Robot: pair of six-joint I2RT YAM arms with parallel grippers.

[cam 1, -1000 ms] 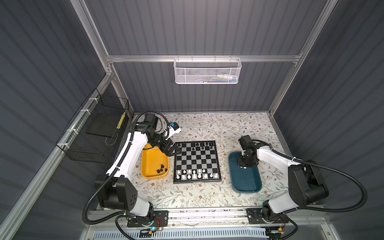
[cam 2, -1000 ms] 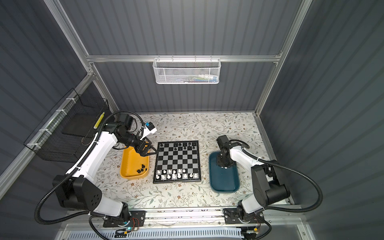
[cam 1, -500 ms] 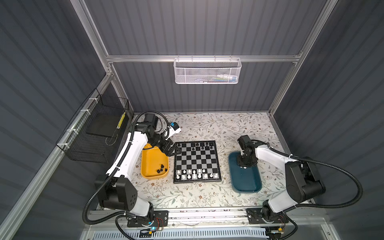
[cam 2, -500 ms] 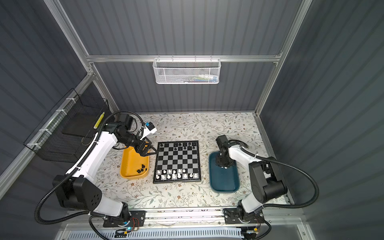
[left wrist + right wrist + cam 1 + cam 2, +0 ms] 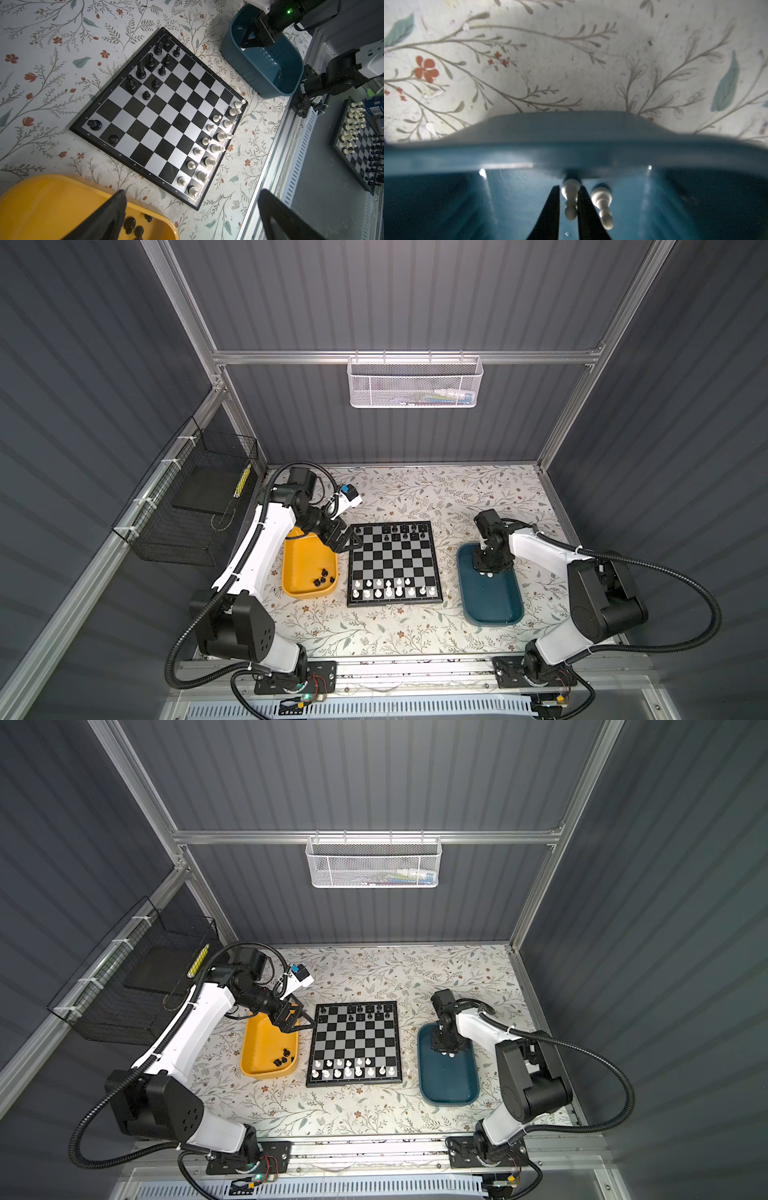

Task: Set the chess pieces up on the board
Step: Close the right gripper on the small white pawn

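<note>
The right gripper is down inside the teal tray. Its fingers stand narrowly apart with a white pawn between them. One finger lies against the pawn, but whether both press it I cannot tell. A second white pawn sits just beside, outside the fingers. In a top view this tray lies right of the board on the floral tabletop. The left gripper, spread wide and holding nothing, hangs by the upper end of the yellow tray, near the board's upper left corner. Loose black chessmen lie in that tray's lower right. On the board, white pieces stand in the lower two rows and black pieces in the upper two.
</note>
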